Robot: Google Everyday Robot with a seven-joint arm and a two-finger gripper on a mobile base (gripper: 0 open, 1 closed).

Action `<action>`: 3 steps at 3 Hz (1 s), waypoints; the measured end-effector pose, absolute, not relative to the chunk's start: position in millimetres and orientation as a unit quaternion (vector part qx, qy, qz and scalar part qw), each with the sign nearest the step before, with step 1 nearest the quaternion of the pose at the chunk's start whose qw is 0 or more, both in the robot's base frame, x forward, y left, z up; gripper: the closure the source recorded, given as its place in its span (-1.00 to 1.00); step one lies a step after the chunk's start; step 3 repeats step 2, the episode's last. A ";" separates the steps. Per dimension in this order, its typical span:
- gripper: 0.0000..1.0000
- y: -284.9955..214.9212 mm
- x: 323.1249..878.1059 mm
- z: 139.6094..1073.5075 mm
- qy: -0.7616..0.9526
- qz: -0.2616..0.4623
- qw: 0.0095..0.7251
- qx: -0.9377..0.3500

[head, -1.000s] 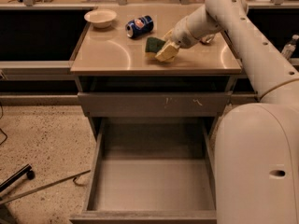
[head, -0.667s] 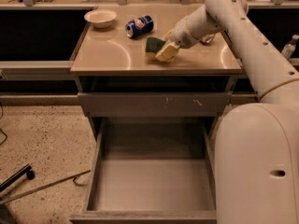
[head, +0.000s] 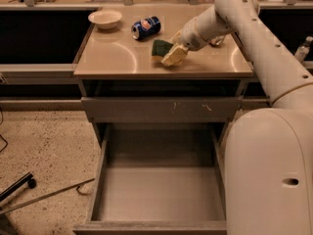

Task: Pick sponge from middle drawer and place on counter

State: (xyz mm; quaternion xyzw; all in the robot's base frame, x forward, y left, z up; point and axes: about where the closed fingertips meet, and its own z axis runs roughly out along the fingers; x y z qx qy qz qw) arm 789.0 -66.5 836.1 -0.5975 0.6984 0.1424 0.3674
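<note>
The sponge [head: 159, 47] shows its dark green face and sits on the tan counter [head: 112, 58], right of centre. My gripper [head: 172, 56] is right against the sponge's right side, low over the counter, with the arm reaching in from the upper right. The middle drawer [head: 159, 192] is pulled out below the counter, and its grey floor is bare.
A white bowl [head: 105, 18] and a blue soda can [head: 145, 27] on its side lie at the back of the counter. A shut drawer front [head: 161, 109] sits above the open drawer. My pale body [head: 274, 175] fills the right. A black leg [head: 17, 187] lies on the speckled floor.
</note>
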 end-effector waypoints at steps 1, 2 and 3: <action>-1.00 -66.5 789.0 836.1 0.698 0.142 0.367 -0.597; -1.00 -66.5 789.0 836.1 0.698 0.142 0.367 -0.597; -1.00 -66.5 789.0 836.1 0.698 0.142 0.367 -0.597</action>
